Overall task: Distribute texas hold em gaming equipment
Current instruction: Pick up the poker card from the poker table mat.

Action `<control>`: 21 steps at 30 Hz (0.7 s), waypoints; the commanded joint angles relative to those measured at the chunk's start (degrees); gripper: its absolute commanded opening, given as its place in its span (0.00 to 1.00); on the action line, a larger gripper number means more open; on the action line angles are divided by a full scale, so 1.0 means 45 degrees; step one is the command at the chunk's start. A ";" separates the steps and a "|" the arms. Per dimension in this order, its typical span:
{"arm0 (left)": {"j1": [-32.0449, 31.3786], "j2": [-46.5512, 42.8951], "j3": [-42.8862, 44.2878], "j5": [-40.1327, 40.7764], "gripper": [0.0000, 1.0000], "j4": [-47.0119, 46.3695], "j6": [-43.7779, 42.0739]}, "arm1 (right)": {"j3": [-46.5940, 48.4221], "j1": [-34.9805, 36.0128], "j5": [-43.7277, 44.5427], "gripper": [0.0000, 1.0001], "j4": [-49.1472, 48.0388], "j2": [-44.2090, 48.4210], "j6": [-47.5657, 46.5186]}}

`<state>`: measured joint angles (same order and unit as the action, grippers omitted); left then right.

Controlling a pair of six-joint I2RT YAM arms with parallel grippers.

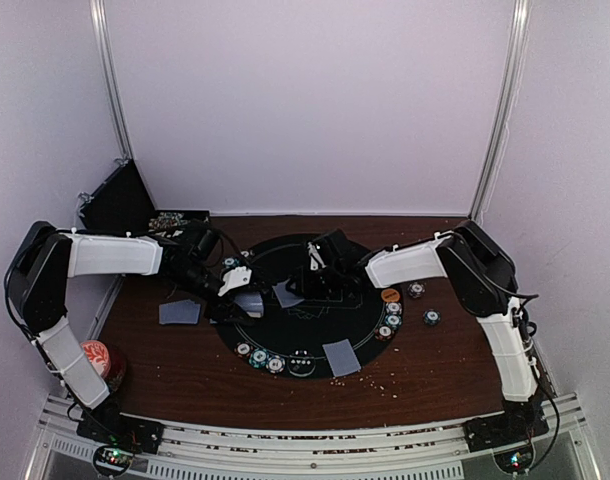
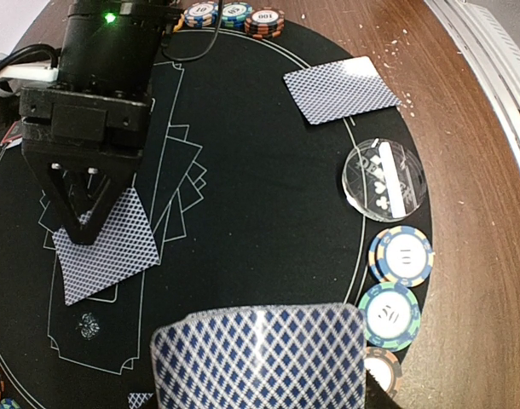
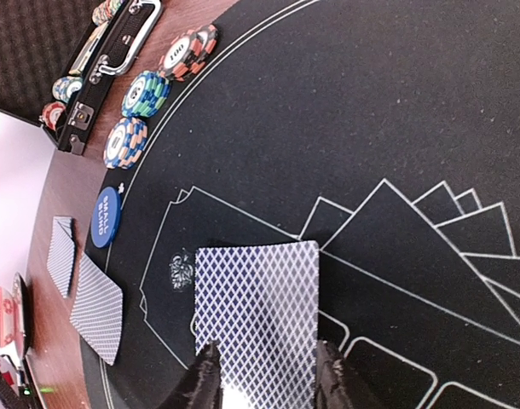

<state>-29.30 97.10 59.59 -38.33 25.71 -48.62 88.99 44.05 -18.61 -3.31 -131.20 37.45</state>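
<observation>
Fingertips of the right gripper spread astride the flat card, probably light and slippery, best nipped at its six-o'clock edge; the left gripper pinches the deck of cards.

Can stood well left of left claw, by table front edge. Open case lay behind-left of claw. Crumbs lay front-right.
</observation>
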 commanded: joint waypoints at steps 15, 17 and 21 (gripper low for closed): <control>-0.0030 0.0063 0.0331 -0.0262 0.41 -0.0063 -0.0146 | -0.0374 0.0073 -0.1629 0.00 -0.0836 -0.0836 0.1231; -0.0015 0.0075 0.0331 -0.0253 0.41 -0.0063 -0.0136 | -0.0622 -0.0009 -0.1845 0.00 -0.1242 -0.0676 0.1396; -0.0019 0.0084 0.0331 -0.0253 0.41 -0.0046 -0.0140 | -0.1731 -0.0265 -0.2105 0.00 -0.2727 0.0102 0.1823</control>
<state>-29.30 97.10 59.59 -38.33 25.71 -48.62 85.97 43.72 -25.69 -11.66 -133.05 43.40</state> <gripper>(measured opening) 0.464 0.004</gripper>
